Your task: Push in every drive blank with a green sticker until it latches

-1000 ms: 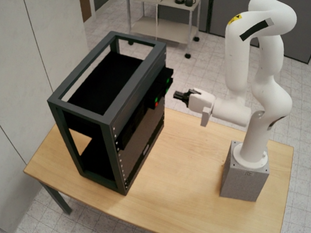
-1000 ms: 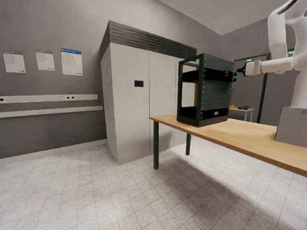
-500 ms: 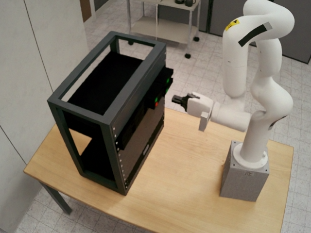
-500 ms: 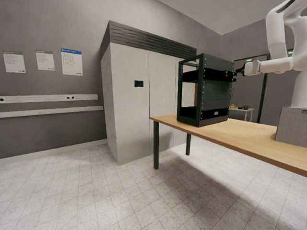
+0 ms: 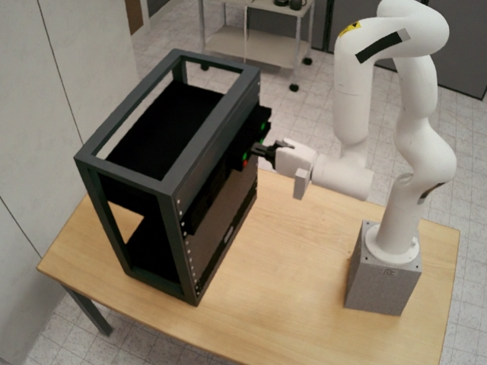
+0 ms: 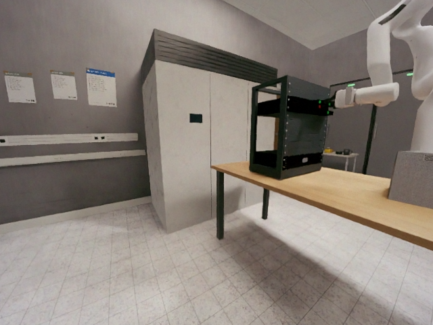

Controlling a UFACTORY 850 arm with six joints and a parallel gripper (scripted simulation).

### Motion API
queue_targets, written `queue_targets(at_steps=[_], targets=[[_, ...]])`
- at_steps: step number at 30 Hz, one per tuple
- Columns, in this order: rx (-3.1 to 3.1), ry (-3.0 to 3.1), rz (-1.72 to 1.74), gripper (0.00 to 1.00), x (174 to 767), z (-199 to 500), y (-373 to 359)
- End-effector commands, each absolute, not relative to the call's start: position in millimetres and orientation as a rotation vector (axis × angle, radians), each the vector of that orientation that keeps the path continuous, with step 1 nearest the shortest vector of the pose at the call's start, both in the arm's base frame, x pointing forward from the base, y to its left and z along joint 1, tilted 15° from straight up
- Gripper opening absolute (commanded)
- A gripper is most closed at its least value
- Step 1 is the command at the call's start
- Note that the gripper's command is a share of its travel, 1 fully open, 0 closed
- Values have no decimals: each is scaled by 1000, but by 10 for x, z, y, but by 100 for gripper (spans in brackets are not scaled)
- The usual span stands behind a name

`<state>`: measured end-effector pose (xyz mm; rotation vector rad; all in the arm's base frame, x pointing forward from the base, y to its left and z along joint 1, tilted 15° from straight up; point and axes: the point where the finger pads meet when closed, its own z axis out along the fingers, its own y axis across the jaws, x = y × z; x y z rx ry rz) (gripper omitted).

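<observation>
A dark open-frame rack (image 5: 173, 172) stands upright on the wooden table; it also shows in the exterior view (image 6: 290, 127). Near its top front, black drive blanks stick out. I see green stickers (image 5: 262, 126) on the far blanks, a green sticker (image 5: 245, 156) and a red sticker (image 5: 245, 163) on nearer ones. My gripper (image 5: 256, 149) is shut and empty, fingers pointing horizontally at the rack front, its tip touching or almost touching a protruding blank beside the green stickers. In the exterior view the gripper (image 6: 331, 101) meets the blanks' front edge near the green dots (image 6: 319, 101).
The arm's grey pedestal (image 5: 383, 271) stands at the table's right side. A white cabinet (image 6: 195, 139) stands behind the rack. A wheeled cart (image 5: 256, 31) stands on the floor beyond the table. The rack sits near the table's left edge.
</observation>
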<state>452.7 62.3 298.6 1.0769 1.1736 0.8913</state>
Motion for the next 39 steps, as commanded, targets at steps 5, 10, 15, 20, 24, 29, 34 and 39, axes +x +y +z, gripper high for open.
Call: queue_targets(at_steps=[5,10,15,20,24,29,34,39], targets=[[1076,1174,893,0,4556,2986,623],[1076,1174,893,0,4557,2986,623],[1076,1174,893,0,4613,2988,615],[1076,1174,893,0,4651,2989,609],[1076,1174,893,0,4655,2990,608],[1076,1174,893,0,4656,2990,608],[1076,1174,893,0,4680,2991,604],[1076,1174,893,0,4749,2994,592]])
